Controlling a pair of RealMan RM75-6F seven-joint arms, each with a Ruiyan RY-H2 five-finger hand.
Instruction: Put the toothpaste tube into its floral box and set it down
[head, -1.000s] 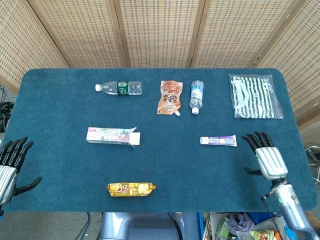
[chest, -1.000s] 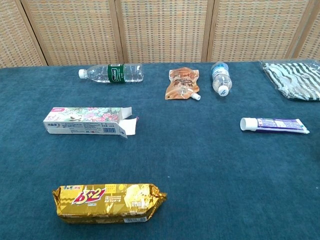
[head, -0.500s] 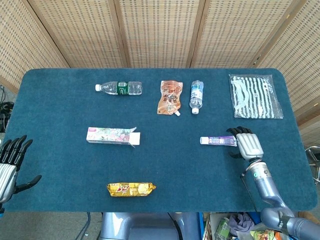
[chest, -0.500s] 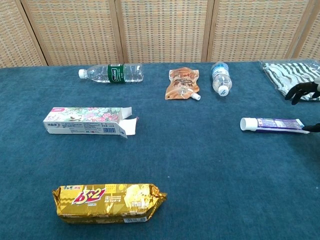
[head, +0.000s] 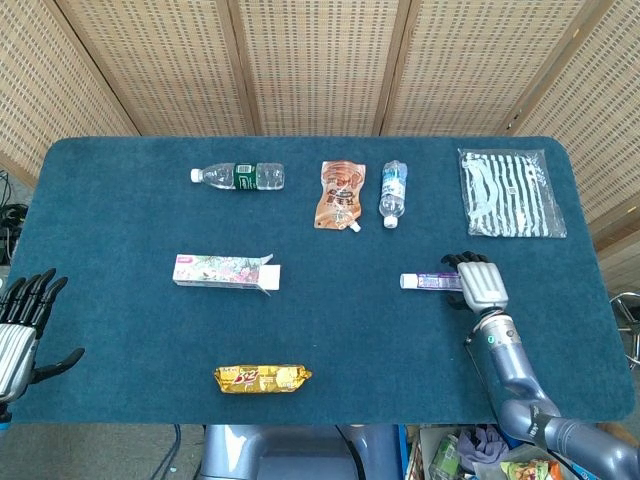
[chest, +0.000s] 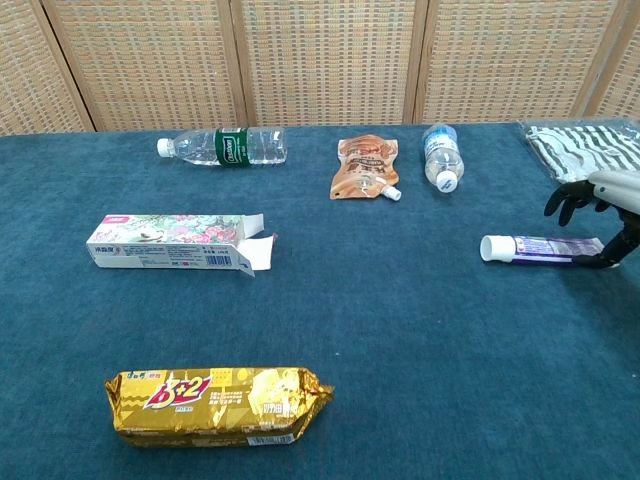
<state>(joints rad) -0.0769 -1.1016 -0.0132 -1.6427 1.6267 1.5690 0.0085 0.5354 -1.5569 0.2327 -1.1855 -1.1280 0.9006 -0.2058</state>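
Observation:
The toothpaste tube (head: 430, 281) (chest: 535, 247) lies flat at the right of the blue table, white cap pointing left. My right hand (head: 480, 283) (chest: 610, 192) hovers over the tube's tail end, fingers spread on the far side and thumb along the near side, holding nothing. The floral box (head: 222, 271) (chest: 170, 243) lies at the left centre, its flap open at the right end. My left hand (head: 20, 330) stays off the table's left front corner, fingers apart and empty; the chest view does not show it.
Along the back lie a water bottle (head: 240, 176) (chest: 225, 146), an orange pouch (head: 340, 195) (chest: 365, 167), a small bottle (head: 393, 192) (chest: 440, 155) and a striped bag (head: 508, 192) (chest: 590, 160). A gold snack pack (head: 262, 378) (chest: 215, 400) lies near the front.
My right hand has moved left and away from the front edge, from beside the tube's tail to over it. The tube, box and left hand have not moved.

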